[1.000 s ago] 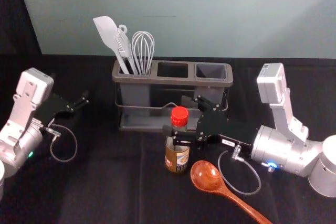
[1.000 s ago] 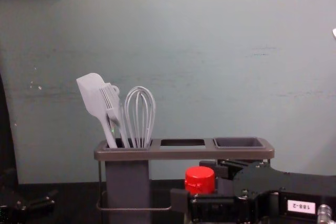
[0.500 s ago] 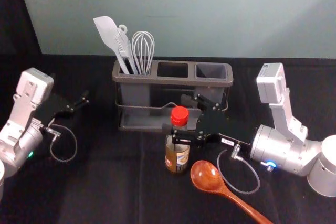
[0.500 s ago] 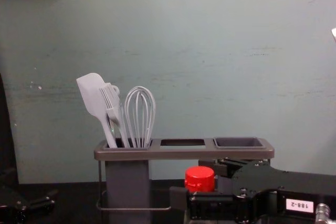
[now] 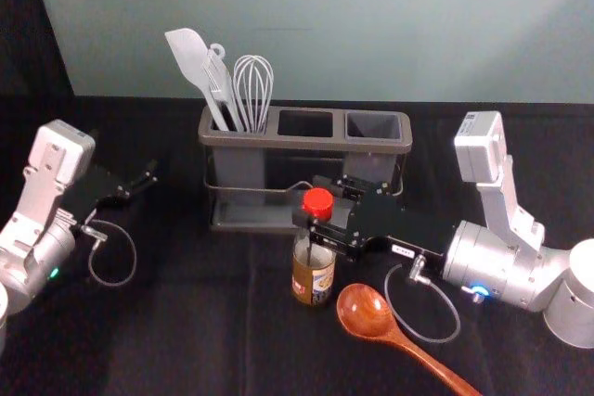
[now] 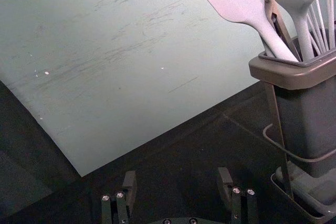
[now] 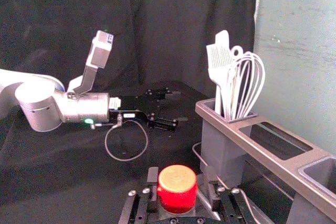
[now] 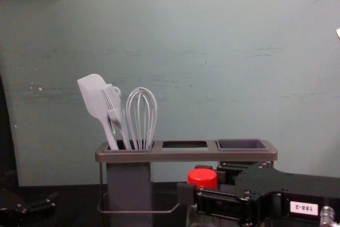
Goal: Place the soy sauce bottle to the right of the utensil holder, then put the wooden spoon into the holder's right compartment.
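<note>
Black cloth on the desk [image 5: 186,340], right gripper closing in

So the right gripper [image 7: 181,174] has just narrowed from a wider spread around the soy sauce bottle [image 5: 313,277]. Looks like the grasp is being set up. Fingers sit either side of the red cap, still parted; can't tell if they touch. Bottle's upright before the utensil holder [image 5: 306,144], wooden spoon [image 5: 367,311] beside it. Left gripper [image 6: 177,172] idles off left, spread and empty.
</note>
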Robot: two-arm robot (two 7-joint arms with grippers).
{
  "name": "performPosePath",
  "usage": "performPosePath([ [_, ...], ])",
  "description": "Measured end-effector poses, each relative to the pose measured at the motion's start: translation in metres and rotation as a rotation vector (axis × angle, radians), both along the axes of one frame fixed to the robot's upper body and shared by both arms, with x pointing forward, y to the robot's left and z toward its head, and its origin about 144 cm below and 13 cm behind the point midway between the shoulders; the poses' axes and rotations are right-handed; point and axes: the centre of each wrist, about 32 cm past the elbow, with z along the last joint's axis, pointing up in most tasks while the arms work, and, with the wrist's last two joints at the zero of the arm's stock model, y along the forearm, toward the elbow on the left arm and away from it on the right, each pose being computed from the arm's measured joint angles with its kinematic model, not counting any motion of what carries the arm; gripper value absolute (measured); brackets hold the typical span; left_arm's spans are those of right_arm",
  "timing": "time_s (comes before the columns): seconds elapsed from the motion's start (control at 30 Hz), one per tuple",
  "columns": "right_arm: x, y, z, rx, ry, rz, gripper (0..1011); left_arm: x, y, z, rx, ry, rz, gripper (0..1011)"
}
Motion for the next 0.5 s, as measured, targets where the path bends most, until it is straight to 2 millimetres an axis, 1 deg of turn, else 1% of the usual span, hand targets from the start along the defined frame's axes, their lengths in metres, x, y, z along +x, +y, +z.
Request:
performPosePath([
  [0.07, 0.0000, 0.0000, 0.0000, 0.000, 0.000, 0.000, 541, 0.0000, 0.0000, 0.0000, 0.000, 0.000, 0.000, 1005],
  [0.1, 0.0000, 0.0000, 0.0000, 0.000, 0.000, 0.000, 482, 0.0000, 0.0000, 0.0000, 0.000, 0.000, 0.000, 1005],
  [0.17, 0.0000, -0.0001, 0.0001, 0.000, 0.000, 0.000, 421, 0.0000, 0.0000, 0.0000, 0.000, 0.000, 0.000, 1005],
  [0.2, 0.0000, -0.0001, 0.0001, 0.000, 0.000, 0.000, 421, 0.0000, 0.0000, 0.0000, 0.000, 0.000, 0.000, 1005],
  [0.23, -0.0001, -0.0001, 0.0001, 0.000, 0.000, 0.000, 392, 0.0000, 0.0000, 0.0000, 0.000, 0.000, 0.000, 1005],
  [0.5, -0.0012, -0.0008, 0.0018, 0.004, -0.011, 0.003, 390, 0.0000, 0.0000, 0.0000, 0.000, 0.000, 0.000, 1005],
])
